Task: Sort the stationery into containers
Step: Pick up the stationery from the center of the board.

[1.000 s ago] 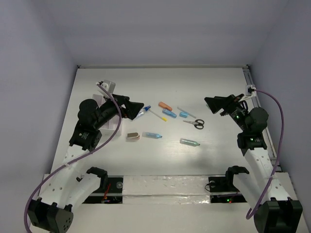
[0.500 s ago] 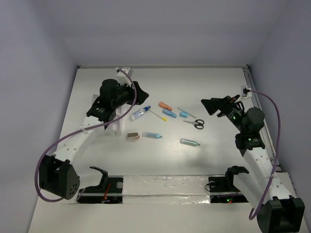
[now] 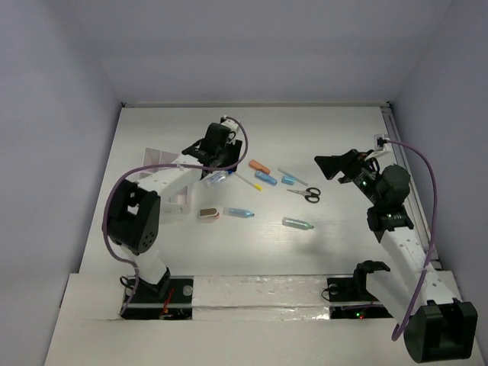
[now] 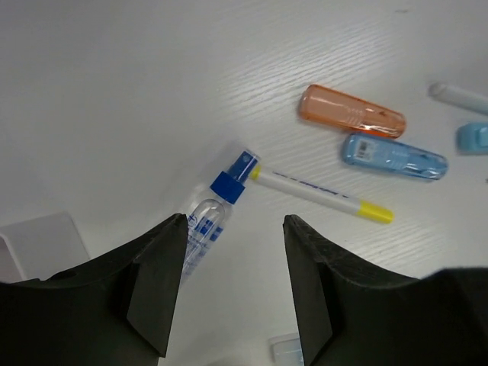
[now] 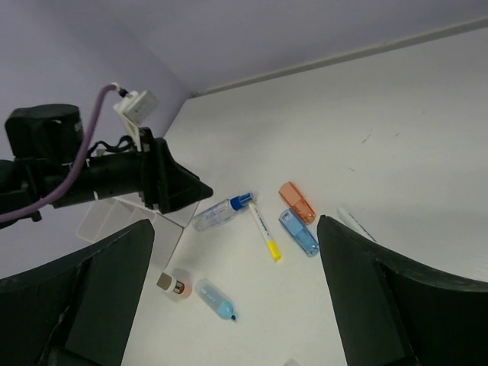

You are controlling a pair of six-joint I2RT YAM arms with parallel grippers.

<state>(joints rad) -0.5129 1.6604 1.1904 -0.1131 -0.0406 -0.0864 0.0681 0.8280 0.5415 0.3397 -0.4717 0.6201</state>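
Clear blue-capped bottle (image 4: 216, 221) just beside yellow-tipped white pen (image 4: 320, 194)

**Top view.** Fixed above and behind my bases, facing 12 o'clock down the table (image 3: 335, 137); distant, with both my arms in frame.

**Left wrist view.** Close over the tabletop, looking down through my left claw (image 4: 235, 229).

**Right wrist view.** Higher and farther off, looking through my right claw (image 5: 235, 223) toward 9 o'clock, my left arm in frame.

**Shared by all three.** The blue-capped bottle (image 4: 207, 221), the yellow-tipped pen (image 4: 320, 194) and the orange capsule (image 4: 351, 112).
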